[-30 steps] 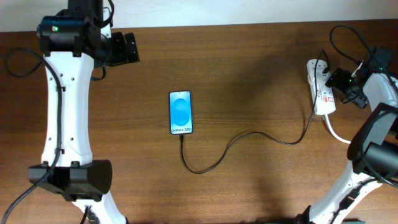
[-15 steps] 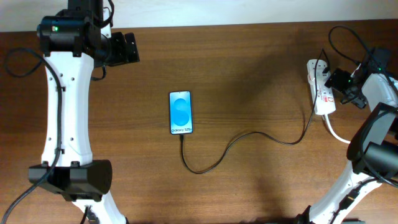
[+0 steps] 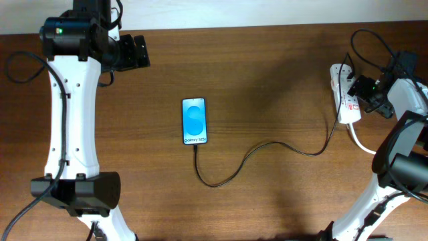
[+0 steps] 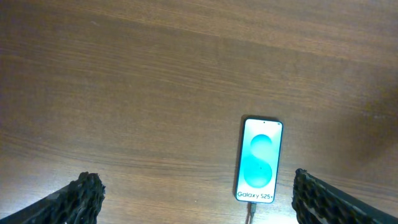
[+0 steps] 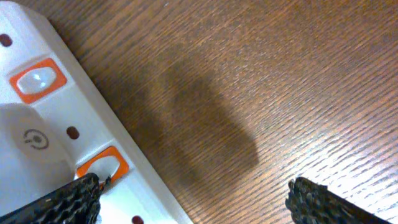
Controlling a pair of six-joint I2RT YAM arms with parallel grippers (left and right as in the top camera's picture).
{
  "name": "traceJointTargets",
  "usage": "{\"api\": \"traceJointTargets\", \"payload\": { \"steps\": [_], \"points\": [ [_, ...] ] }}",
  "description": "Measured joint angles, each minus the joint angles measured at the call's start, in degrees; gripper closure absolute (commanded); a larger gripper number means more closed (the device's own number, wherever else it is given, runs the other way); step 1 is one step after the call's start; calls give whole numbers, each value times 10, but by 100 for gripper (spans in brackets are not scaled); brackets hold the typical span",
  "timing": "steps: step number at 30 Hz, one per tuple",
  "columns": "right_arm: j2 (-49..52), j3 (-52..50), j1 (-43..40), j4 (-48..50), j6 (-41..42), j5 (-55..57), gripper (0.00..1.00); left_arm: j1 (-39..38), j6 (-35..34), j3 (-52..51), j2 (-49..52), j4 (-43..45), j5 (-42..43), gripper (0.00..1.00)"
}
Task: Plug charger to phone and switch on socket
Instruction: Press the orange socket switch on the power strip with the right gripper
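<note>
Phone (image 3: 194, 120), blue screen lit, black charger (image 3: 274, 142) plugged in

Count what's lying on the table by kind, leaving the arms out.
phone: 1
charger cable: 1
power strip: 1
Total: 3

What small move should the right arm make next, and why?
Probably lower the open right gripper so one finger presses the red-orange rocker switch on the white power strip; the thin black cable already meets the blue-screened phone.
</note>
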Motion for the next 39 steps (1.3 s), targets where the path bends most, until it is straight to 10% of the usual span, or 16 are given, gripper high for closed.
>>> {"api": "traceJointTargets", "payload": {
  "steps": [39],
  "points": [
    [19, 24, -14, -1, 40, -37, 1, 0, 0, 0, 0, 0, 0, 1]
  ]
}}
